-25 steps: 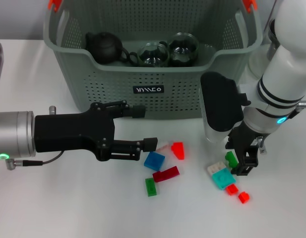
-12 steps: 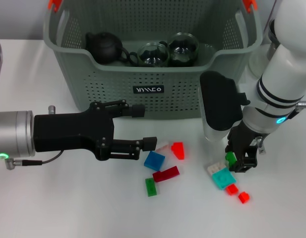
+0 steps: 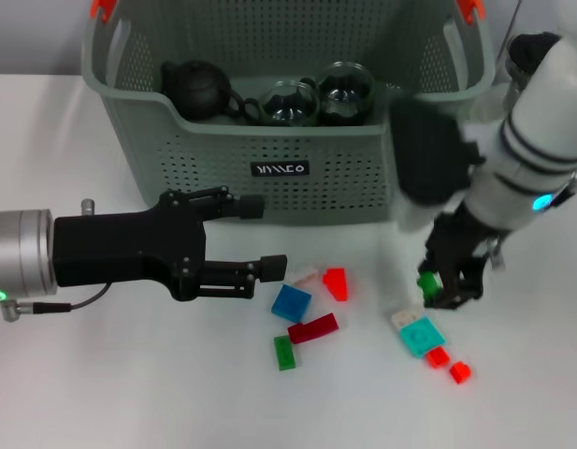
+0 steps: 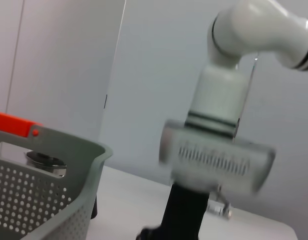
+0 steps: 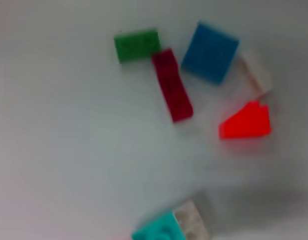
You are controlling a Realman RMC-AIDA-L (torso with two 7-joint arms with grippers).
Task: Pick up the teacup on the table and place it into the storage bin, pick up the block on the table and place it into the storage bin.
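The grey-green storage bin [image 3: 288, 168] stands at the back of the table, and its corner shows in the left wrist view [image 4: 49, 195]. Two glass teacups [image 3: 288, 101] [image 3: 346, 92] sit inside it beside a black teapot [image 3: 198, 87]. My right gripper [image 3: 444, 288] hangs just above the table, right of the bin's front, shut on a small green block [image 3: 426, 281]. Below it lie a teal block [image 3: 423, 336] and a white one [image 3: 404, 318]. My left gripper [image 3: 264, 236] is open in front of the bin, holding nothing.
Loose blocks lie before the bin: blue [image 3: 291, 303] [image 5: 210, 51], dark red [image 3: 312, 328] [image 5: 172, 85], green [image 3: 284, 353] [image 5: 137, 45], red [image 3: 336, 282] [image 5: 245, 121]. Two small red blocks [image 3: 439, 356] [image 3: 460, 372] sit near the teal one. A white object [image 3: 483, 120] stands right of the bin.
My right gripper has closed on the small green block. The left arm has drawn back slightly to the left.
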